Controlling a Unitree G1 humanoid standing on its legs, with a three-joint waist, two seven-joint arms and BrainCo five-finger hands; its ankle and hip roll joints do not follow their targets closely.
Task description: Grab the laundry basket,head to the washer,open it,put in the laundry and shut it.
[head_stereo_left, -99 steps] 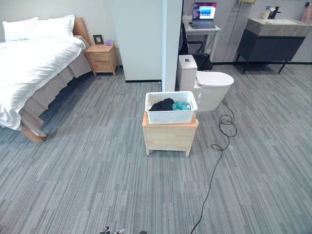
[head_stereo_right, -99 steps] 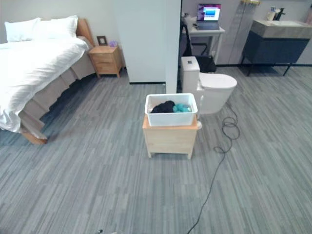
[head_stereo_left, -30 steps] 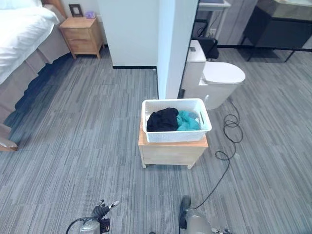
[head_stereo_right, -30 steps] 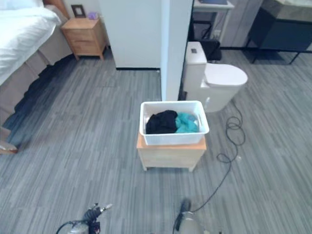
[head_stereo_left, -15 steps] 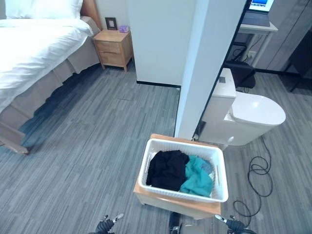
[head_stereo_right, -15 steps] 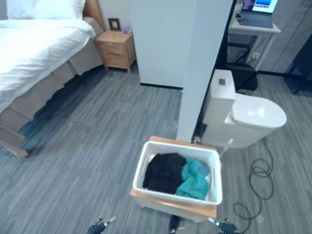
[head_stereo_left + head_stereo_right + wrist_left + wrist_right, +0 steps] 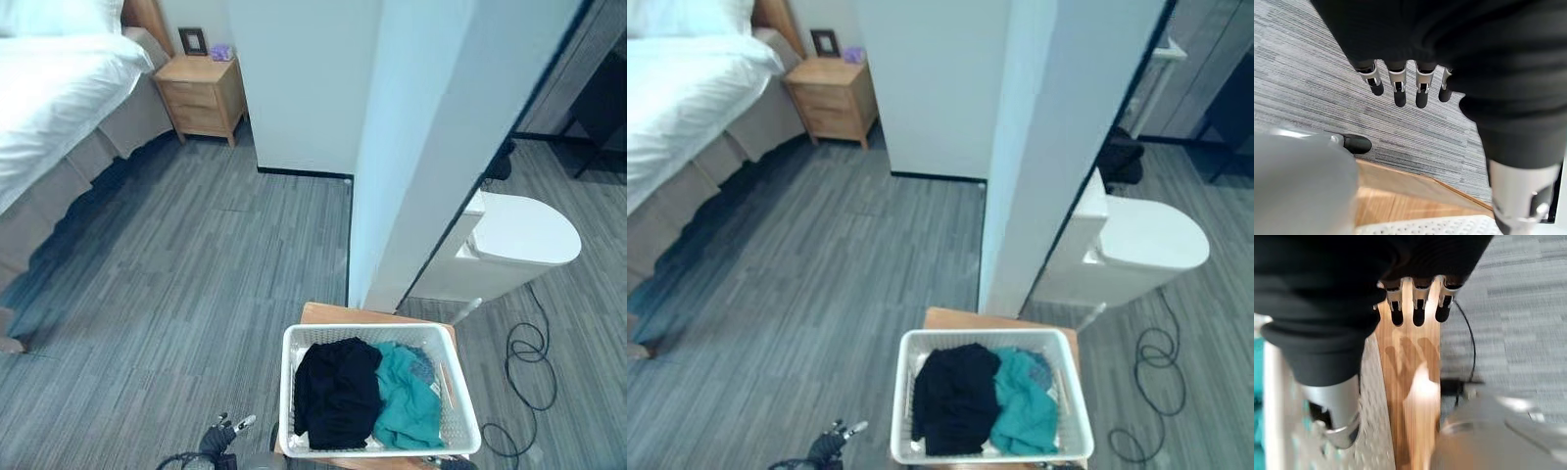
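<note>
Grab step not done yet: white laundry basket (image 7: 377,401) with black and teal clothes sits on the wooden stool (image 7: 960,319) right before me, my left hand (image 7: 1405,85) and right hand (image 7: 1418,308) both relaxed, holding nothing, needing its side rims next.

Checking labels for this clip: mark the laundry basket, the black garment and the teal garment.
laundry basket (image 7: 292,392), left eye view, left rim.
black garment (image 7: 336,392), left eye view, middle of the pile.
teal garment (image 7: 404,406), left eye view, middle of the cloth.
</note>
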